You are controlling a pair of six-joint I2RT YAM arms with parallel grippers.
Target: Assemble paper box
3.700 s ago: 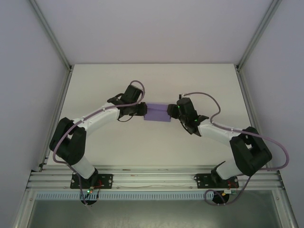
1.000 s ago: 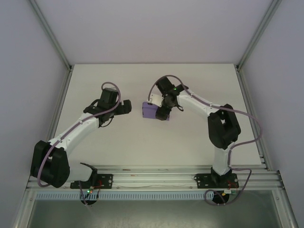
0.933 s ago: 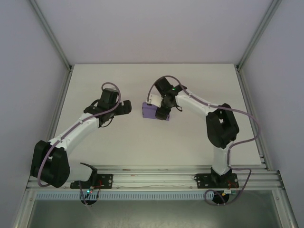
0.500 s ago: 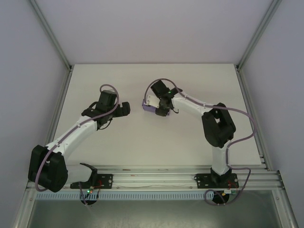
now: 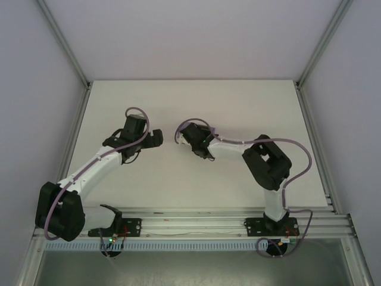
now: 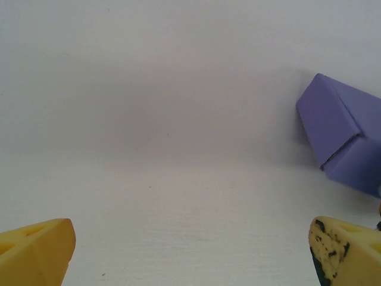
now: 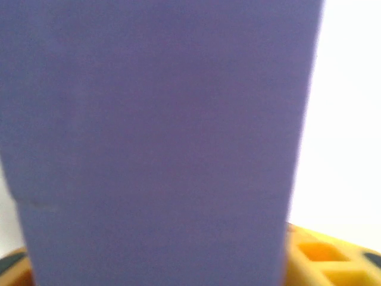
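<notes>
a white matte table (image 5: 178, 179), the purple paper box (image 6: 342, 140) near its middle, contact unclear.

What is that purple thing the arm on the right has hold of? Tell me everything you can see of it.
That is the paper box, a small purple cuboid of thin matte card, folded up. The left wrist view shows flat faces meeting at crisp edges, with a flap seam at one end, above the white table; whether it rests there is unclear. The right gripper has its yellow fingers either side of it and seems to grip it.
</notes>
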